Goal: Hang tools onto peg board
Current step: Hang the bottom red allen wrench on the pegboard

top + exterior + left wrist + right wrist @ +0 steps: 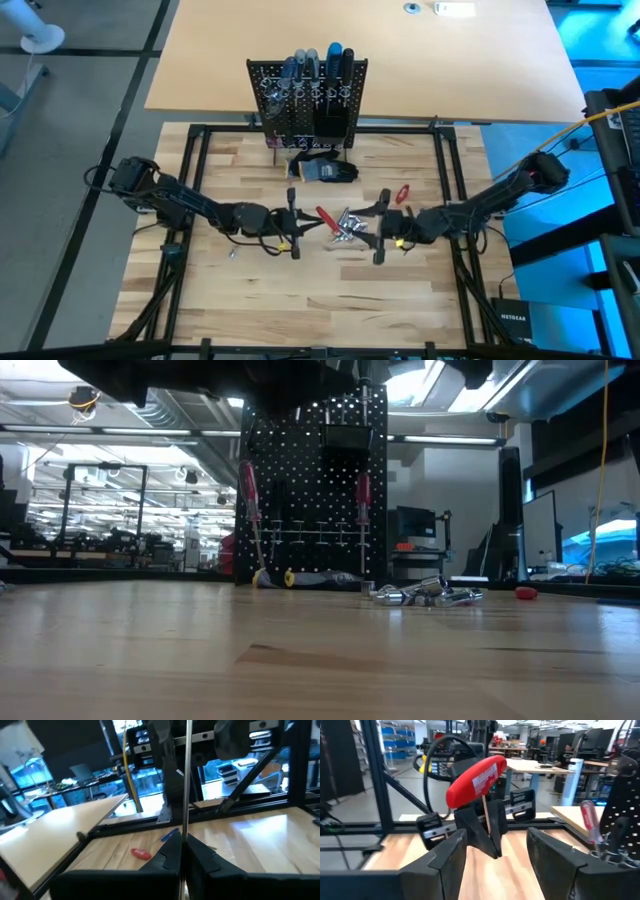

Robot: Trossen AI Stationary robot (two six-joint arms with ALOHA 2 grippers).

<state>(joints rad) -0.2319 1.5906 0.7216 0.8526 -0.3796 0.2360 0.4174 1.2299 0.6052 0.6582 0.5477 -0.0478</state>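
High view, progress: the board (308, 100) carries several black and blue screwdrivers in its top rings; I judge the task partly done.
High view, left to hang: a red screwdriver (325, 217) just ahead of the left pincer (294, 222), and the silver pieces (345, 230) between it and the right pincer (380, 232).
High view, other: a dark soft bundle (325, 170) lies beyond both pincers, at the board's foot.
Low view, board: black perforated metal, upright; two red-handled drivers (250, 490) hang on it.
Low view, silver pieces (430, 595): shiny, heaped on the pale wood table (300, 660).
Left wrist view, left pincer (184, 847): closed tight on a thin bare steel shaft (187, 780).
Right wrist view, handle (475, 780): smooth red plastic, rounded, labelled, atop the shaft, straight ahead of the right pincer (497, 862).
Right wrist view, right pincer: half open, holding nothing.
Right wrist view, board (625, 795): off to one side.
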